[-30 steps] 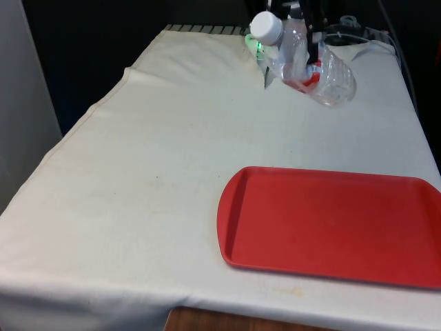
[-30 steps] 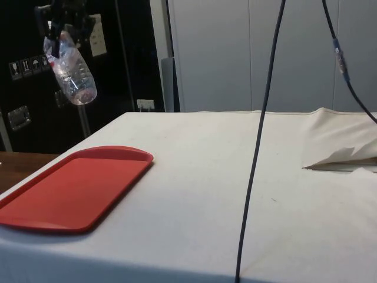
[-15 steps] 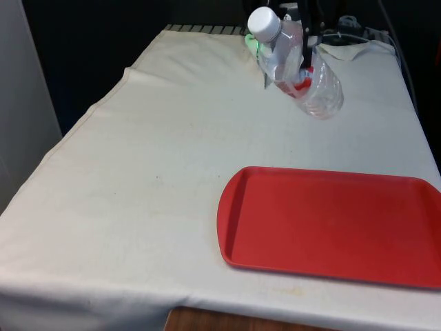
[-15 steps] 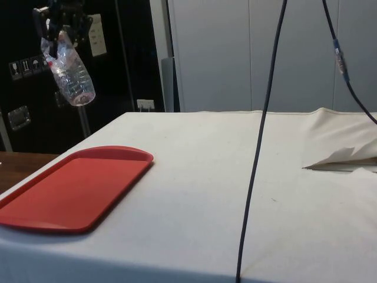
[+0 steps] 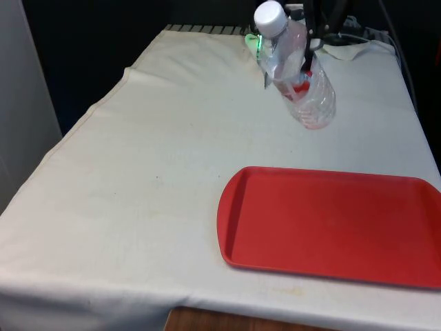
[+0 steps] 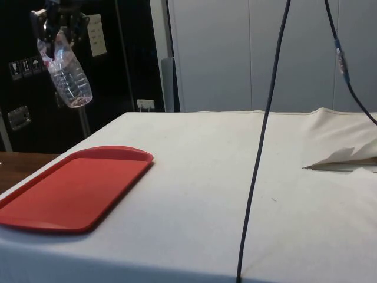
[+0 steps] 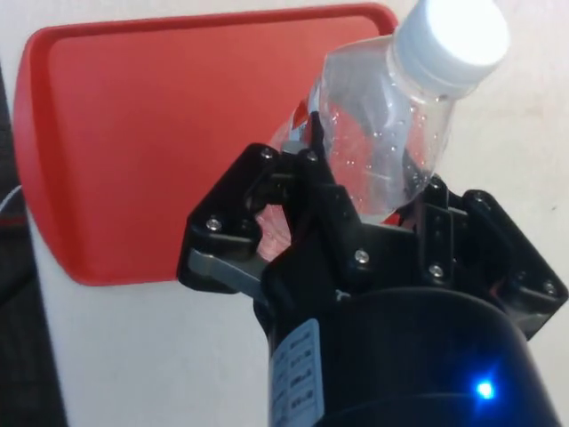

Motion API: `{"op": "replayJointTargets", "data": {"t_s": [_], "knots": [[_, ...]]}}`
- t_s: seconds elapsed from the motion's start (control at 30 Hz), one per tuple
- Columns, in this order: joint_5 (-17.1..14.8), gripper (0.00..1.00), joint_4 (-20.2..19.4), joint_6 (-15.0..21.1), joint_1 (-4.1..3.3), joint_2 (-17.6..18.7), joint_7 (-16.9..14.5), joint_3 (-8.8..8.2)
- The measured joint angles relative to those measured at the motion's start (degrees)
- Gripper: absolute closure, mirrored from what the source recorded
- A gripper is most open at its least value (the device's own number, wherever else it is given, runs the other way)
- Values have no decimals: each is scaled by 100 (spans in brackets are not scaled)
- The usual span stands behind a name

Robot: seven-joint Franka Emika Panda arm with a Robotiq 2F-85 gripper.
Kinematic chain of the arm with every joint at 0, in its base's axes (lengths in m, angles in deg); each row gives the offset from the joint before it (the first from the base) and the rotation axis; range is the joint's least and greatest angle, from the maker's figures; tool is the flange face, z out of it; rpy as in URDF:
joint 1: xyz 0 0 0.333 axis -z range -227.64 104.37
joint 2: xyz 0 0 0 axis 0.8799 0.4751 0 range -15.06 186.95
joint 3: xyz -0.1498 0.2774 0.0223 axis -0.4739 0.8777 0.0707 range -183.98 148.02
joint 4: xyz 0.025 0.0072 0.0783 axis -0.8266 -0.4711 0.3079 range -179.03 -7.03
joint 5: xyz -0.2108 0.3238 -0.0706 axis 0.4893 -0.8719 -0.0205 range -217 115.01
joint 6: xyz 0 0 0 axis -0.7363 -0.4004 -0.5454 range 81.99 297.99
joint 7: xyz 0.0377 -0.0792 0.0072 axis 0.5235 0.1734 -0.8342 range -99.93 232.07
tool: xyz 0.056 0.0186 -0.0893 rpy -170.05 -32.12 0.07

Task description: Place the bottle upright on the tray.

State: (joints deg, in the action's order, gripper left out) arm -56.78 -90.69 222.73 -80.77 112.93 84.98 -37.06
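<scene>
1. We see the gripper (image 7: 369, 209) closed on the bottle (image 7: 382, 133), with one finger on each side of the clear body, near the red label.
2. In the front view the gripper (image 5: 310, 41) is at the top of the frame, right of centre, and the bottle (image 5: 298, 72) hangs from it above the cloth (image 5: 138, 172).
3. The bottle is clear plastic with a white cap (image 5: 270, 16). It is tilted, not upright: in the front view the cap points to the upper left and the base to the lower right.
4. In the side view the gripper (image 6: 56, 23) is in the upper left corner, and the bottle (image 6: 66, 73) leans with its base down and toward the right of the frame.
5. The bottle touches nothing except the fingers; it is in the air.
6. The red tray (image 5: 331, 224) lies flat on the cloth in the lower right of the front view, well apart from the bottle, and nothing lies in it.
7. In the side view the tray (image 6: 65, 188) is in the lower left, below the bottle.
8. A dark cable (image 6: 259, 147) hangs across the middle of the side view.
</scene>
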Motion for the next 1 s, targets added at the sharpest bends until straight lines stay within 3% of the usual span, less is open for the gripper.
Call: {"op": "replayJointTargets", "data": {"t_s": [0.33,1.0], "knots": [[693,65,-435,596,0,-126,476,160],[980,65,-1112,1633,11,-29,974,183]]}}
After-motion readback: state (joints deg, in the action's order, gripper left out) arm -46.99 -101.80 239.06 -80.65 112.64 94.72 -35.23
